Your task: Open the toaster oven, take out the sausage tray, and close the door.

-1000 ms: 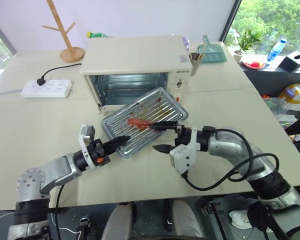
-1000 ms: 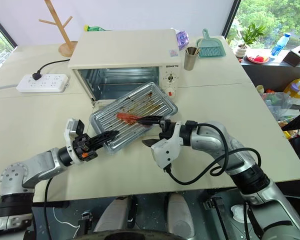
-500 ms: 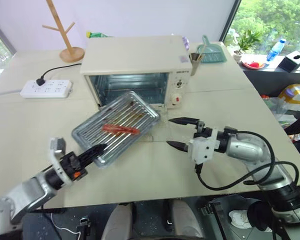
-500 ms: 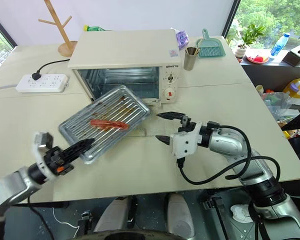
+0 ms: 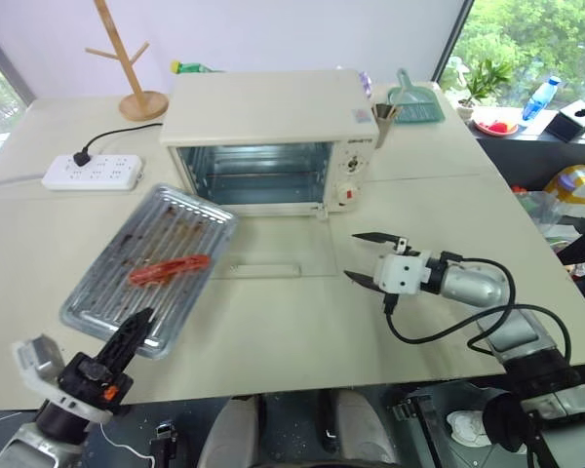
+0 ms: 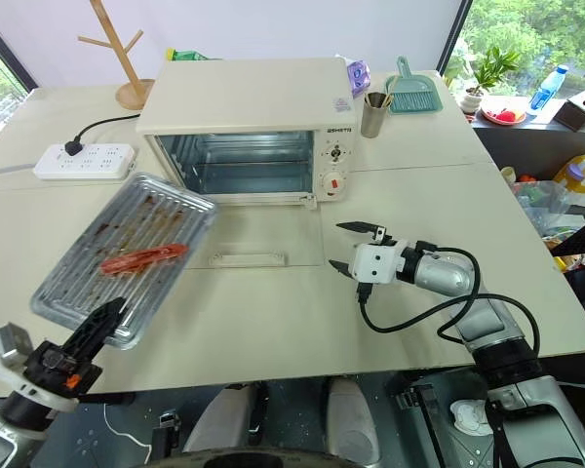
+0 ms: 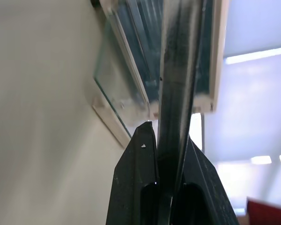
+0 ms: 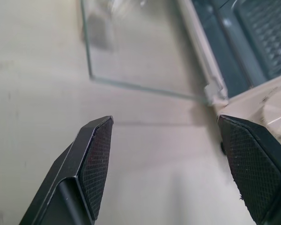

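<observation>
Since a second ago the sausage tray (image 5: 148, 270) has been swung well away from the oven mouth and out to the robot's left, and the right gripper (image 5: 368, 256) has been pulled off the tray and drawn back to the right, so the two are now well apart. The tray is pinched at its near corner by the left gripper (image 5: 129, 336), whose black fingers are clamped tight on the metal rim, as seen edge-on in the left wrist view; the rest of the tray stretches up and away from that gripper, tilted, with the reddish sausage (image 5: 168, 268) lying across the ribs just beyond the fingertips. The right gripper is spread wide and nothing is held in it; the glass door (image 5: 263, 251) is lying flat on the table just ahead and to the left of it, with the white bar handle (image 5: 261, 268) at the near edge, and the toaster oven (image 5: 269, 136) is standing open and empty further ahead. So the opening looks done and the tray is out, though it isn't set down yet. What's left, by the look of it: the tray gets parked on the table (image 5: 448, 205) and the door gets lifted shut, probably a job for the free right gripper
</observation>
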{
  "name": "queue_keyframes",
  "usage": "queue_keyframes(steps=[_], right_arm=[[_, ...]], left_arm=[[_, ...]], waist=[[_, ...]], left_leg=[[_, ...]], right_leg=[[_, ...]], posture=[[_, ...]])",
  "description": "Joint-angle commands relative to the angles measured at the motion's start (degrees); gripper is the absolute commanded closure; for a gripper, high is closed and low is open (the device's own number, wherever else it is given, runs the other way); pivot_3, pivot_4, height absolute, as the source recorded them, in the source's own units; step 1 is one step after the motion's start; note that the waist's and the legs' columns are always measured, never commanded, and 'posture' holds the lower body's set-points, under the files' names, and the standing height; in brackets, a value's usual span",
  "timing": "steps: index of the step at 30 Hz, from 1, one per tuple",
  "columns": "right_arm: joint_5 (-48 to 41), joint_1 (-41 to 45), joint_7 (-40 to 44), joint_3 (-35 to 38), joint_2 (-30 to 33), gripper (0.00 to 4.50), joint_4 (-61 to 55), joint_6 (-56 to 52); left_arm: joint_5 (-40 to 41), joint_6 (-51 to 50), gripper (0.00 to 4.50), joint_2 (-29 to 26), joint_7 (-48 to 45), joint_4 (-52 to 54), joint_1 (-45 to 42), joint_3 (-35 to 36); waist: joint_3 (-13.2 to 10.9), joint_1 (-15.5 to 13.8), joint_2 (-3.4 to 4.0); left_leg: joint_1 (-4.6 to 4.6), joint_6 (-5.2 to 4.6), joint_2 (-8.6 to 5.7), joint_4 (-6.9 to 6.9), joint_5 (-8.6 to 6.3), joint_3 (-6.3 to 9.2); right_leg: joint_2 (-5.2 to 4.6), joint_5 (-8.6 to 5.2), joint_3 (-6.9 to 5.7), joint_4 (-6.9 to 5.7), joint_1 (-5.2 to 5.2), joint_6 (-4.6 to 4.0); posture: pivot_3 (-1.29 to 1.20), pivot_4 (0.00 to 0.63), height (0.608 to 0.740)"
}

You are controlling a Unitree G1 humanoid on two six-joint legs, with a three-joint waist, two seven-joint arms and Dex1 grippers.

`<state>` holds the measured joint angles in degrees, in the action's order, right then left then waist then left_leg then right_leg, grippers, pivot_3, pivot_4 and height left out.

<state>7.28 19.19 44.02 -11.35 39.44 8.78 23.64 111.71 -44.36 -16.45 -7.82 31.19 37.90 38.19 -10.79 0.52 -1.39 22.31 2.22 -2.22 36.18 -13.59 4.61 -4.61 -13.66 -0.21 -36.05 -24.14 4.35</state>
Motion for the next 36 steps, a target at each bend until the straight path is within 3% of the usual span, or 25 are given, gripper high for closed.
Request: queue_keyframes(steps=[1,6,12,20,31,36], right_arm=[[-0.5,2.0,0.9,-0.6,-1.0,1.71,1.4,2.4],[1.2,3.4,0.8,-2.3,-2.6,4.26,3.8,3.1],[2.3,3.5,0.6,-3.8,-3.9,4.26,5.1,3.8],[2.7,4.4,-0.5,-3.9,-7.1,4.26,1.4,2.9],[-6.5,12.2,-0.6,3.8,-7.1,4.26,-5.6,-6.2],[-9.8,6.4,3.9,3.1,-5.0,4.26,-11.6,-8.8]], left_arm=[[1.3,4.2,4.50,2.2,-0.5,1.8,0.6,4.2],[1.3,7.0,4.50,5.3,0.4,0.5,0.8,6.5],[1.3,8.2,4.50,7.5,0.0,-2.2,-0.1,9.8],[1.3,5.2,4.50,5.5,-0.5,-7.0,-1.4,10.1],[1.3,1.4,4.50,2.0,0.2,-9.8,-3.1,10.5],[1.3,-0.4,4.50,-0.1,1.5,-10.0,-5.0,10.1]], waist=[[0.0,0.0,0.00],[0.0,0.0,-0.02],[0.0,0.0,-0.12],[0.0,0.1,-0.13],[0.0,0.0,-0.14],[0.1,-0.5,-0.24]], left_leg=[[0.00,0.00,0.00,0.01,0.00,-0.04],[0.02,-0.02,-0.02,0.05,-0.01,-0.11],[0.02,-0.04,-0.03,0.05,-0.02,-0.11],[0.02,-0.05,-0.02,0.06,-0.03,-0.05],[0.02,-0.06,-0.01,0.03,-0.04,0.04],[0.06,-0.07,-0.02,0.00,-0.05,0.14]], right_leg=[[0.01,0.00,0.00,0.01,0.00,0.00],[0.05,0.00,0.00,0.02,0.03,0.00],[0.08,0.00,-0.01,0.03,0.03,0.00],[0.11,0.00,-0.01,0.03,0.03,0.00],[0.10,0.00,-0.03,0.03,0.01,0.01],[0.07,-0.01,-0.07,0.06,0.01,0.02]], posture=[[0.00,0.150,0.740],[0.00,0.150,0.740],[0.00,0.150,0.740],[0.00,0.150,0.740],[0.00,0.150,0.740],[0.00,0.150,0.740]])
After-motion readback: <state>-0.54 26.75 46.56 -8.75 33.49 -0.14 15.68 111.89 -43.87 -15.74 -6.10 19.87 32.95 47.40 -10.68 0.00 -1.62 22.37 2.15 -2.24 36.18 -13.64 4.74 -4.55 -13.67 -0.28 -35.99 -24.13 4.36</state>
